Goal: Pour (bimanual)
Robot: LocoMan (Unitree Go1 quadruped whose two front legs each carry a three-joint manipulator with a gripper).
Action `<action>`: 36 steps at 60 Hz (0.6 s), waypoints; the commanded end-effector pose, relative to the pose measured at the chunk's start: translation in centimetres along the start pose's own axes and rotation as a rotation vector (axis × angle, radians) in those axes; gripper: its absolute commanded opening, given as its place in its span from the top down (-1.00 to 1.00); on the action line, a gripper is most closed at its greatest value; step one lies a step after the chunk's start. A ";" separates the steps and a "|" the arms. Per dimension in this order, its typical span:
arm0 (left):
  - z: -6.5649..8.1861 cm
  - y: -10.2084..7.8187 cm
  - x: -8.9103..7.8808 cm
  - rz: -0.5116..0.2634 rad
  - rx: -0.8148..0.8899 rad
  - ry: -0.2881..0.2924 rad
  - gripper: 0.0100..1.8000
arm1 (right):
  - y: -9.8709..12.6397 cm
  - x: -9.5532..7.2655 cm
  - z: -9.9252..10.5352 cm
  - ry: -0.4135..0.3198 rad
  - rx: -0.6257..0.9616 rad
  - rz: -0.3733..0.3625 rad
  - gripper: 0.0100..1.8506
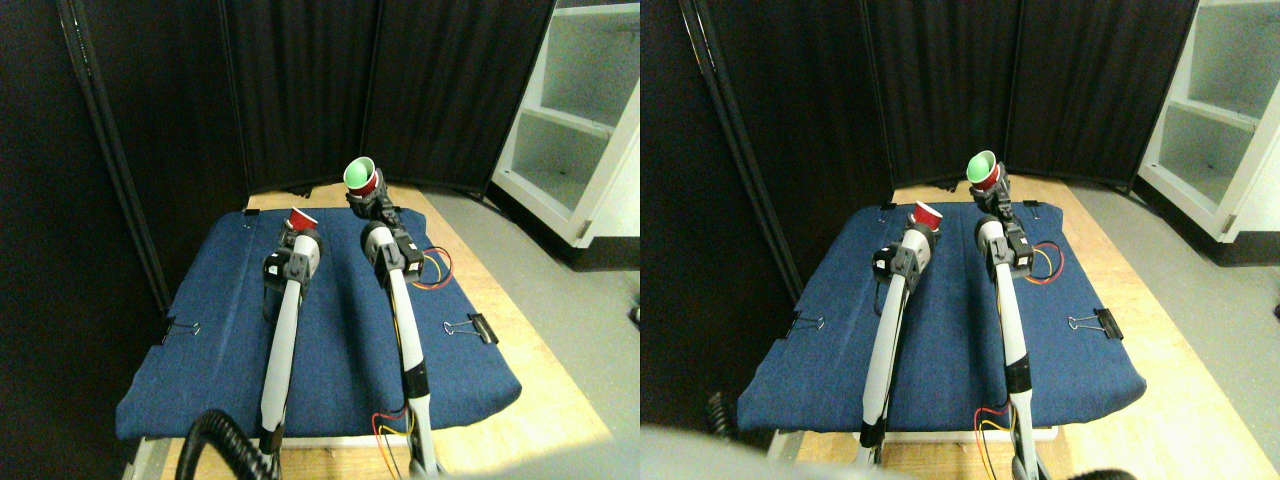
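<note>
Two pale arms reach up over a desk (520, 340) covered with a blue cloth (340, 330), each carrying a red cup. The left pincer (299, 232) is clamped on a red cup (302, 218) that stands roughly upright, just above the cloth near its far left part. The right pincer (366, 200) grips a second red cup (360, 176), raised higher and tipped on its side, so that its green inside faces the camera; it sits to the right of the first cup and farther back, the two cups apart. Binder clips (470, 327) pin the cloth at its edges, and red and yellow wires (435, 268) trail beside the right arm. Black curtains (300, 90) close off the back, and a white shelf unit (580, 120) stands at the right.
</note>
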 end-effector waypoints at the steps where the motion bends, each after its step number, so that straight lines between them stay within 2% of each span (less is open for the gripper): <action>1: -0.2 -0.6 0.3 -0.030 -0.021 -0.013 0.64 | 0.4 0.4 0.1 0.000 -0.001 0.019 0.61; 12: -0.8 -0.5 0.3 -0.034 -0.053 -0.014 0.64 | 0.4 0.7 -0.3 0.017 -0.024 -0.004 0.62; 17: -1.3 -0.5 0.3 -0.039 -0.058 0.024 0.64 | 0.3 1.1 -0.7 0.025 -0.081 -0.031 0.63; 22: -1.8 -0.6 0.1 -0.038 -0.072 0.031 0.64 | 0.3 1.2 -1.0 0.040 -0.115 -0.059 0.62; 36: -2.7 -1.0 -0.7 -0.028 -0.092 0.052 0.64 | -0.1 1.9 -1.7 0.078 -0.195 -0.053 0.60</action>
